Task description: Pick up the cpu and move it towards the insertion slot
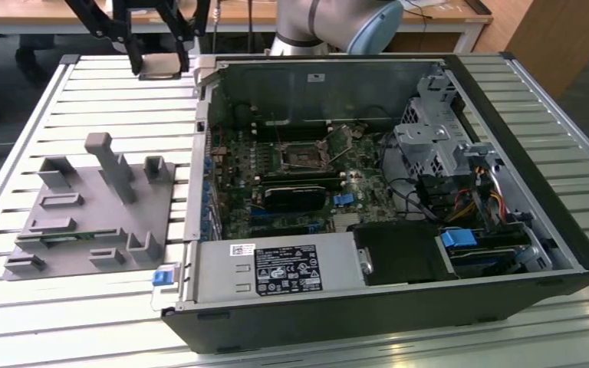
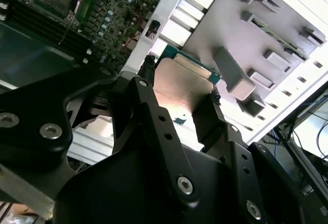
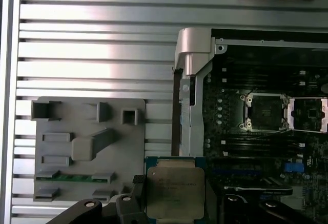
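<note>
I have the cpu [image 3: 176, 193] clamped between the gripper [image 2: 180, 87] fingers, lifted clear of the slatted aluminium table [image 3: 92, 44]; the jaws are closed on two opposite edges of the chip, its silvery lid facing the first wrist camera. In the exterior view the gripper [image 1: 162, 65] hangs over the table just outside the open computer case [image 1: 397, 307], at that view's upper left, with the chip's pale face [image 1: 163, 64] showing between the fingers. The insertion slot [image 1: 301, 156] sits in the middle of the motherboard, well apart from the chip: across the case wall and further into the case, towards the exterior view's right. The first wrist view gives me the plan layout, chip beside the case's edge with the socket [image 3: 265, 112] and its open metal frame beyond; the second wrist view shows the finger contact [image 2: 148, 67] on the chip [image 2: 182, 83]. The grey fixture tray [image 1: 90, 215] holds a green memory stick [image 3: 74, 177]
</note>
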